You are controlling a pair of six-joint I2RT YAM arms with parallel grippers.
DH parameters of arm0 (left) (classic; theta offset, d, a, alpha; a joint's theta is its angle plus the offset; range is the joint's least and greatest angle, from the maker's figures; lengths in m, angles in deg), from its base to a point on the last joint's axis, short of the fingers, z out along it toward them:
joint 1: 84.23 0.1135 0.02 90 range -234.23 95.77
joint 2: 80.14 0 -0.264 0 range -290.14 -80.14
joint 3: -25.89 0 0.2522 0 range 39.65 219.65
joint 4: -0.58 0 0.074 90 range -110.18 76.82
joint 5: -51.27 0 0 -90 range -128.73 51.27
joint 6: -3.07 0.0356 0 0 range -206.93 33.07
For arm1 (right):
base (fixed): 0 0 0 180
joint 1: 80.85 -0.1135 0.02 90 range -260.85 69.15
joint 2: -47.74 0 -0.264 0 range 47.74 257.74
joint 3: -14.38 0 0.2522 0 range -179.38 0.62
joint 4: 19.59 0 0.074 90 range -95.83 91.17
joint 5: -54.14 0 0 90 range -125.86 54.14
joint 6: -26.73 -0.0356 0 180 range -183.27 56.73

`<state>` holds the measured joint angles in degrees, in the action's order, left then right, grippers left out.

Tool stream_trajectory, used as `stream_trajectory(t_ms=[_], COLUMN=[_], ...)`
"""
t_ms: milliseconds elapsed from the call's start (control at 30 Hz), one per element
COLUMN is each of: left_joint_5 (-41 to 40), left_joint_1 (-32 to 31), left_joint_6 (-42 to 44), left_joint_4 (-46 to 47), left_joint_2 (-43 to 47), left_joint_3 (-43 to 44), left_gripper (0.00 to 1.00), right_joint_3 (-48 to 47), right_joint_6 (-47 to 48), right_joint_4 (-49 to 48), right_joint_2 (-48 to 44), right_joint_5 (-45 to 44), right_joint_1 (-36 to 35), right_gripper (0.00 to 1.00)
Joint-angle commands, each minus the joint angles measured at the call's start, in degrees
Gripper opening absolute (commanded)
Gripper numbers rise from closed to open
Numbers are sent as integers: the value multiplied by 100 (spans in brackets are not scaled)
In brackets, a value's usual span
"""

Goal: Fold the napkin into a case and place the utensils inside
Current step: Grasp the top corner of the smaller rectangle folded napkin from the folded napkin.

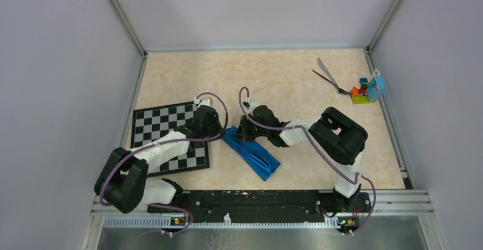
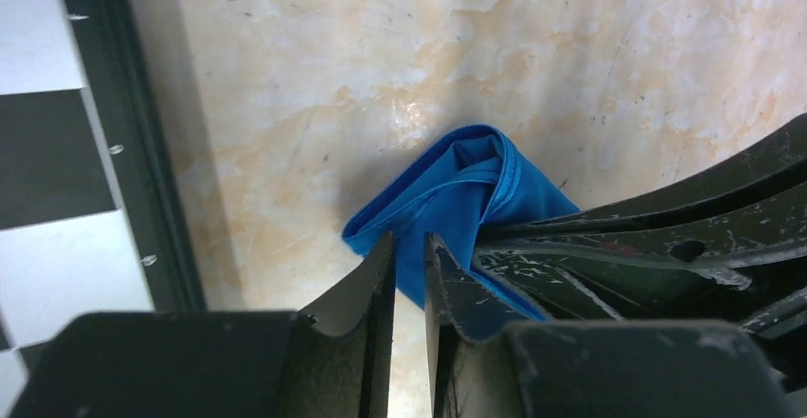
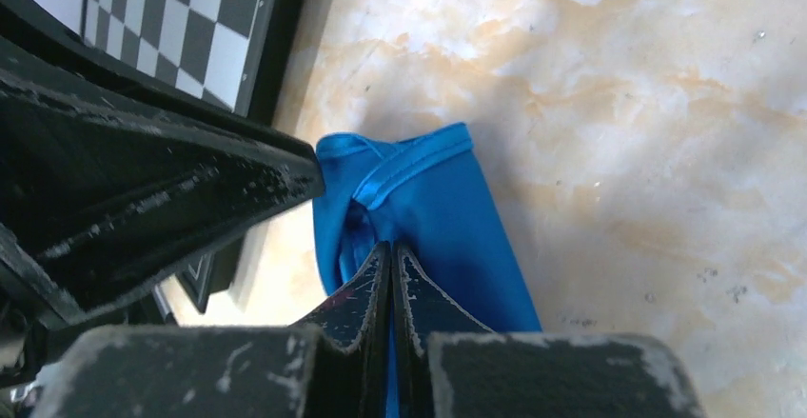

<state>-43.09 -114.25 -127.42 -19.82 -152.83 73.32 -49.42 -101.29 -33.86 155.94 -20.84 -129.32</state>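
Note:
The blue napkin point(image 1: 253, 154) lies folded into a narrow oblong case shape, slanting across the middle of the table. Both grippers meet at its far-left end. My right gripper point(image 3: 392, 247) is shut, its tips pinching a puckered fold of the napkin point(image 3: 447, 209). My left gripper point(image 2: 409, 239) hovers over the napkin's point(image 2: 457, 189) corner edge with a narrow gap and nothing between its fingers. In the top view the left gripper point(image 1: 223, 131) and right gripper point(image 1: 244, 133) nearly touch. The utensils, a silver knife point(image 1: 326, 70) and a thin black piece point(image 1: 326, 79), lie far back right.
The chessboard point(image 1: 165, 125) lies left of the napkin, under the left arm. Colourful toy blocks point(image 1: 364, 90) sit by the right wall next to the utensils. Metal rails edge the table on all sides.

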Motion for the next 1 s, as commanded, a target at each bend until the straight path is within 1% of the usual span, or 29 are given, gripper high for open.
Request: stream_trajectory(t_ms=[0, 67, 167, 300, 333, 467, 533, 600, 700, 800, 933, 967], left_joint_5=[493, 694, 773, 771, 722, 493, 489, 308, 335, 647, 927, 930], left_joint_1=[31, 23, -5, -27, -30, -12, -7, -12, -3, 1, 1, 0], left_joint_6=[75, 40, 25, 16, 19, 115, 160, 209, 258, 285, 238, 231], left_joint_4=[565, 826, 1011, 1002, 934, 528, 323, 175, 164, 303, 583, 615], left_joint_2=[-555, -770, -977, -956, -890, -318, -124, -19, -32, -286, -667, -727], left_joint_3=[284, 250, 230, 226, 235, 253, 330, 424, 491, 565, 622, 635], left_gripper=[21, 19, 19, 19, 19, 24, 26, 27, 27, 24, 21, 21], right_joint_3=[-465, -612, -719, -770, -737, -648, -618, -570, -409, -85, 456, 629], right_joint_6=[-133, -218, -420, -483, -461, -236, -138, 2, 211, 318, 366, 391], right_joint_4=[-453, -583, -912, -957, -924, -465, -156, 138, 457, 477, 202, 108], right_joint_2=[300, 490, 753, 958, 920, 495, 139, -137, -481, -750, -916, -935], right_joint_5=[-58, -135, -251, -451, -471, -302, -156, -69, 49, 100, 146, 141], right_joint_1=[30, 30, 30, 26, 34, 52, 59, 65, 133, 285, 498, 525], right_gripper=[0, 0, 0, 0, 0, 13, 16, 19, 20, 18, 4, 2])
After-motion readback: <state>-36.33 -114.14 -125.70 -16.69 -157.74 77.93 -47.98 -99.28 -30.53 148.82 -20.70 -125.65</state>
